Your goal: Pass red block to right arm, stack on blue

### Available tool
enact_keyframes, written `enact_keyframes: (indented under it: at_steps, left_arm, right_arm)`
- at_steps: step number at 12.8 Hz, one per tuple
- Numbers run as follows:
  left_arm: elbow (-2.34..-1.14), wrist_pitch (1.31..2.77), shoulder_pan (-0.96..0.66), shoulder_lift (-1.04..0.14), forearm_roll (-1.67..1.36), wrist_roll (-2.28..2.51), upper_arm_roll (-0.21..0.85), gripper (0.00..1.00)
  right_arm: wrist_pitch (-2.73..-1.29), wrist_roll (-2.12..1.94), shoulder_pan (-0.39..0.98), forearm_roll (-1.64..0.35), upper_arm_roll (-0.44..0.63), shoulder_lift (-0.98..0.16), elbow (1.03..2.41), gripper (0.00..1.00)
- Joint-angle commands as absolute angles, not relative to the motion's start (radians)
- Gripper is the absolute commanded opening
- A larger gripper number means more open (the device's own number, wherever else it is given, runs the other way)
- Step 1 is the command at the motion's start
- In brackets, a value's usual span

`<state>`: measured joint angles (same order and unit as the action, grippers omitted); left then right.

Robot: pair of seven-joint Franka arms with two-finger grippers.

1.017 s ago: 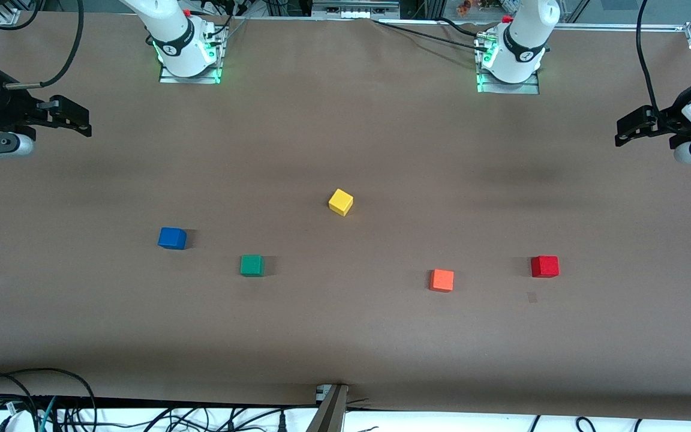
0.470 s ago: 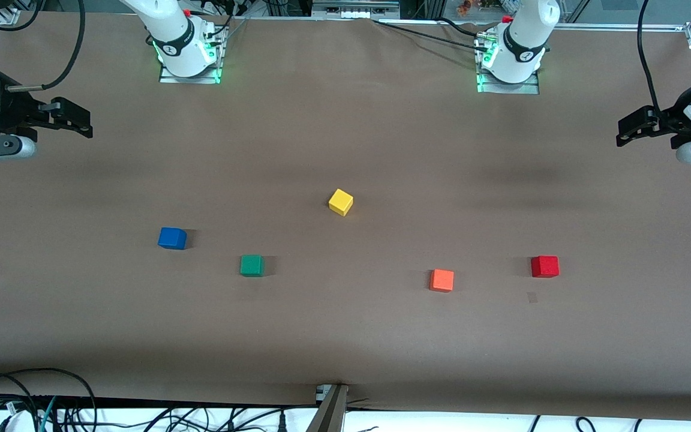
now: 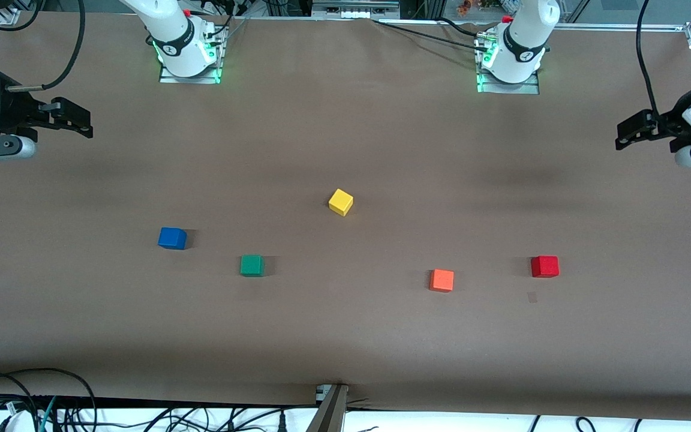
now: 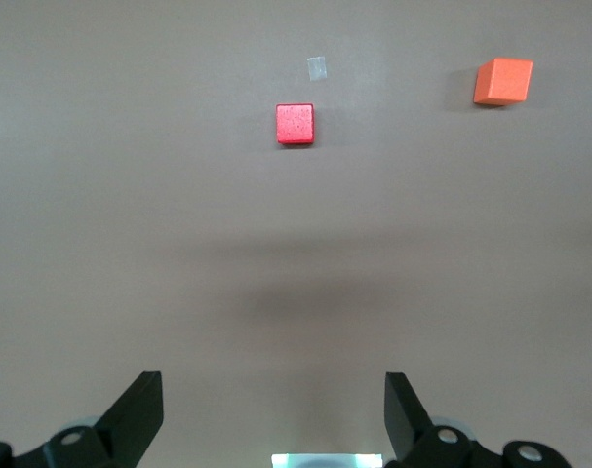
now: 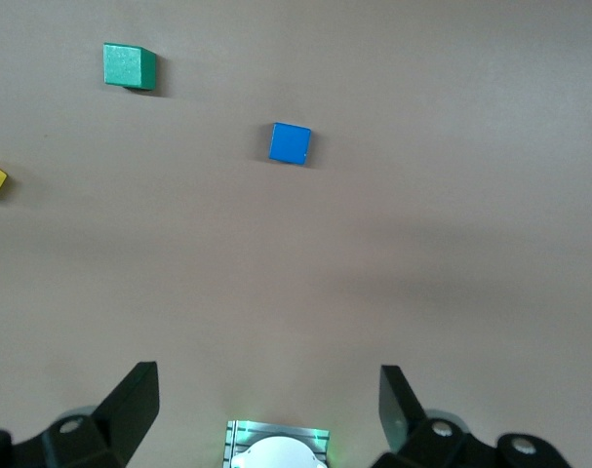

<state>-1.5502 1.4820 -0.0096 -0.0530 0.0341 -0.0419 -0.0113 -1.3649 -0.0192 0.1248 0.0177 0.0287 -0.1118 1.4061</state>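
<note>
The red block (image 3: 544, 266) lies on the brown table toward the left arm's end; it also shows in the left wrist view (image 4: 295, 124). The blue block (image 3: 171, 238) lies toward the right arm's end and shows in the right wrist view (image 5: 290, 143). My left gripper (image 3: 626, 133) hangs open and empty in the air over the left arm's end of the table; in its own view (image 4: 274, 409) the jaws stand wide apart. My right gripper (image 3: 86, 124) hangs open and empty over the right arm's end of the table (image 5: 266, 405).
An orange block (image 3: 441, 280) lies beside the red one, toward the middle. A green block (image 3: 252, 265) lies near the blue one. A yellow block (image 3: 340, 202) lies mid-table. A small tape patch (image 3: 532, 297) lies just nearer the camera than the red block.
The left gripper has shifted very slightly. The right gripper and all blocks stay where they were.
</note>
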Motion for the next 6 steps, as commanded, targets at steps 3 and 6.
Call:
enact_keyframes:
  at_steps: [3,6]
  left_arm:
    - [-1.468,1.386,0.012,-0.141,0.054,-0.061,-0.017,1.0]
    - [-1.424,1.384,0.06,-0.159,0.136,-0.163,-0.021,1.0]
  right_arm:
    - [-1.362,-0.029,0.123,-0.003,0.029,-0.117,1.391,1.0]
    - [-1.361,-0.031,0.121,-0.008,0.029,-0.117,1.391,1.0]
